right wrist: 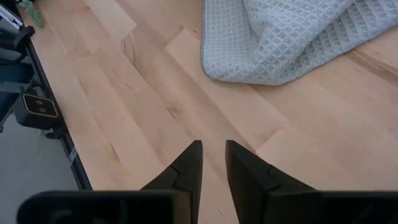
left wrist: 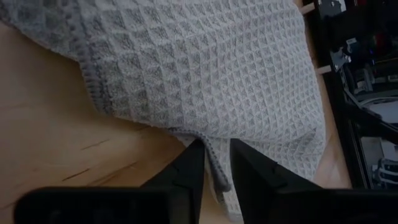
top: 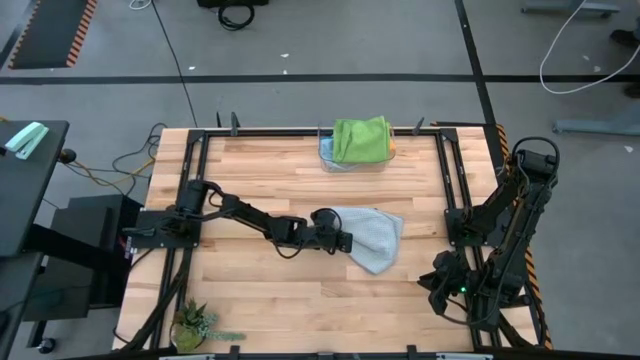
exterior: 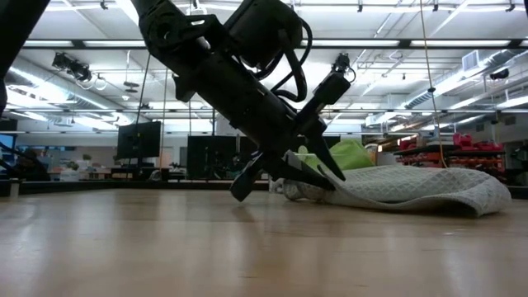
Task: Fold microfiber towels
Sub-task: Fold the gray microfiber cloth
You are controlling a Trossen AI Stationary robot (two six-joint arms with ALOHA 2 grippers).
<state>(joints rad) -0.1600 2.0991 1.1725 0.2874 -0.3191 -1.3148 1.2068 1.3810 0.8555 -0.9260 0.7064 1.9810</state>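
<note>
Grey towel (top: 374,238) lies loosely folded near the middle of the wooden table (top: 270,310), rumpled, one edge doubled over on itself; waffle weave visible in both wrist views.

Near edge of table: small green plant (top: 192,323) at the left corner. Right arm parked at the right side, folded back over the table frame; right gripper (right wrist: 212,158) hangs above bare wood near that side, nothing between its fingers, which stand a narrow gap apart. A rounded corner of the grey towel shows ahead of it, well apart from the fingertips.

Centre: left arm reaches in low across the table from its base on the left. Left gripper (left wrist: 215,163) sits at the towel's left edge. In the left wrist view a hem of the cloth runs down into the narrow gap between the two fingers; cannot tell whether they are pinching it or merely straddling it. Low view shows the gripper angled down, tips at the tabletop, against the towel edge.

Far edge: a clear bin (top: 328,158) holds the folded green towel (top: 360,138), with a sliver of yellow-orange towel (top: 391,150) beside it.
</note>
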